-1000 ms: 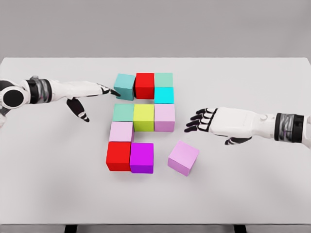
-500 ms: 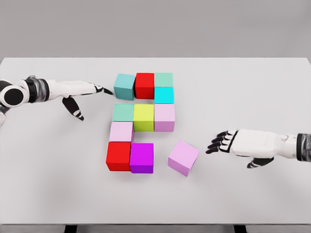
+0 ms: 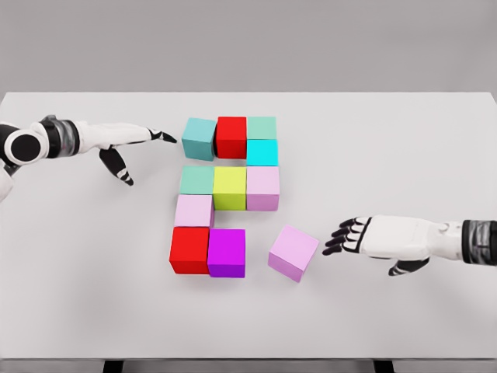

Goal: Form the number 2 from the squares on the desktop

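Table point(image 3: 404, 140) — pink cube point(image 3: 293, 252) beside right hand point(image 3: 359, 235)

We saw a bright, even, diffuse render with no glare. The white surface point(image 3: 404, 140) was evenly lit, darkening slightly toward 6 o'clock. Soft, faint shadows lay beneath the cubes point(image 3: 229, 194) and each hand, suggesting overhead light. Edges looked mildly soft, as from compression; we noticed no distortion at the borders.
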Robot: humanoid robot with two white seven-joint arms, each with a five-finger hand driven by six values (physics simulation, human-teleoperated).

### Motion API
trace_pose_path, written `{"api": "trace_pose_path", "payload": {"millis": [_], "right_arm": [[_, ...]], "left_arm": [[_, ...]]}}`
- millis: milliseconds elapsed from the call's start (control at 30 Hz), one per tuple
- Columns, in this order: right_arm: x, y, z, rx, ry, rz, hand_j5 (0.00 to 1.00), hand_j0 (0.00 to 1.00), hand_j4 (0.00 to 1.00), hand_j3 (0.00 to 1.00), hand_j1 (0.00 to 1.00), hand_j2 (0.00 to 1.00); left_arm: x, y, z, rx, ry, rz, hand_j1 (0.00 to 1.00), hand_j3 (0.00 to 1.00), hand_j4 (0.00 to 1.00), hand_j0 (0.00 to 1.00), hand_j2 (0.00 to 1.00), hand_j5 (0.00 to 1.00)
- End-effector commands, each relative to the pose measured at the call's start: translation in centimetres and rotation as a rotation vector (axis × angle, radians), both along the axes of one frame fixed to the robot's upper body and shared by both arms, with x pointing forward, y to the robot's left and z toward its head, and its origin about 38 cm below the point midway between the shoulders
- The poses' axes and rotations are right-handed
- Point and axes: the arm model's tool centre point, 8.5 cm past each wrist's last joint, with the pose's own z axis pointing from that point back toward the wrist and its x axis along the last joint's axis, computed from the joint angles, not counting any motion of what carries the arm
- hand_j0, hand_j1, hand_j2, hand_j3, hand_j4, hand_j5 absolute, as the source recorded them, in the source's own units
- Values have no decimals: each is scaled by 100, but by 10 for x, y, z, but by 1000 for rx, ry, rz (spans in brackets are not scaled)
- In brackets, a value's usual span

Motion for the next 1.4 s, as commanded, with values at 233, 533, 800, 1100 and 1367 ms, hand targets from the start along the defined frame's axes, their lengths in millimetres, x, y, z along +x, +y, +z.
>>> {"api": "trace_pose_path", "payload": {"millis": [233, 533, 800, 1100, 1367], "right_arm": [[2, 18, -3, 30, 3, 34, 100, 100, 100, 100, 100, 100], [6, 29, 1, 46, -8, 55, 100, 100, 100, 100, 100, 100], [10, 40, 3, 54, -17, 84, 100, 100, 100, 100, 100, 100], [35, 4, 7, 24, -48, -43, 100, 100, 100, 100, 100, 100], [56, 26, 8, 43, -76, -26, 100, 100, 100, 100, 100, 100]], "left_arm": [[1, -12, 3, -14, -7, -26, 100, 100, 100, 100, 100, 100], [0, -18, 3, -17, -11, -41, 100, 100, 100, 100, 100, 100], [0, -15, 4, -14, -13, -36, 100, 100, 100, 100, 100, 100], [-3, 3, 16, -22, -41, -54, 100, 100, 100, 100, 100, 100], [-13, 13, 26, -26, -78, -152, 100, 100, 100, 100, 100, 100]]}}
